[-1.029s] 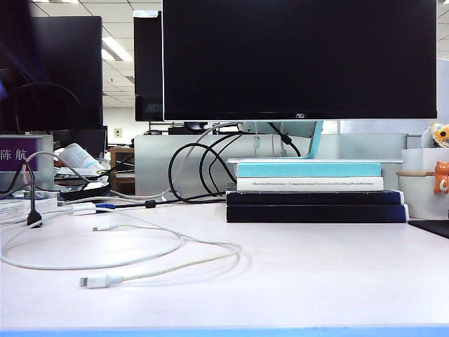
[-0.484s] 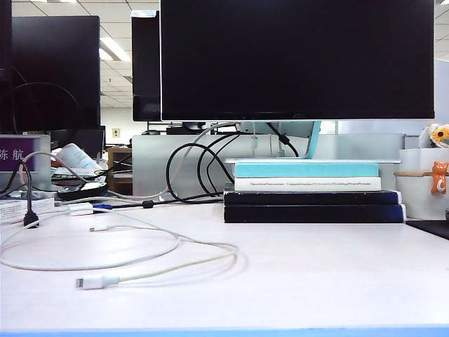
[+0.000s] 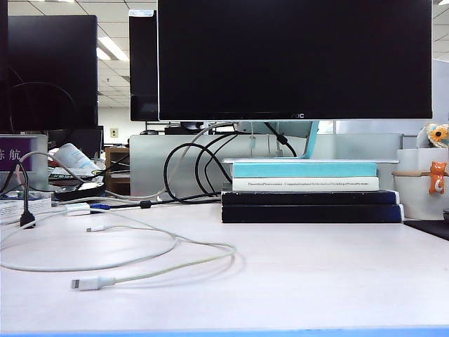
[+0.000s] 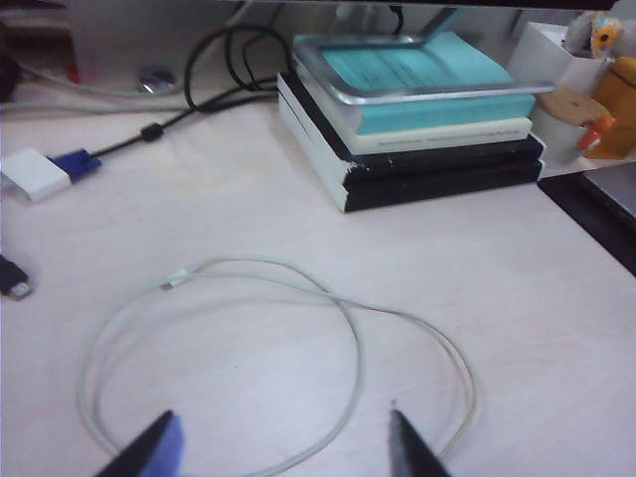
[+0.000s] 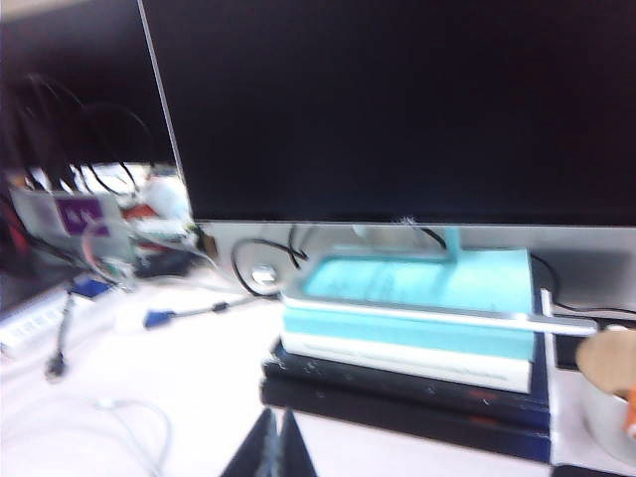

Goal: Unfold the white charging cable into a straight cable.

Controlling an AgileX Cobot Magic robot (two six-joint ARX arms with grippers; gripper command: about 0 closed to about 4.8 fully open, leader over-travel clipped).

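Both grippers are out of the exterior view. Left gripper (image 4: 278, 447) hovers above the thin glossy white charging cable (image 4: 350, 343), fingers apart and touching nothing; the right gripper (image 5: 277, 445) has its fingertips pressed together, empty, facing the stack of teal, white and black books (image 5: 417, 338). That cable lies looped on the pale desk (image 3: 316, 274), left of the books (image 3: 309, 189). Against a second ago, everything sits slightly further left in the exterior view, the cable's loop keeping its shape.

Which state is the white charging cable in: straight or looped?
Looped: the white charging cable curls across the table, crossing itself; neither gripper touches it.
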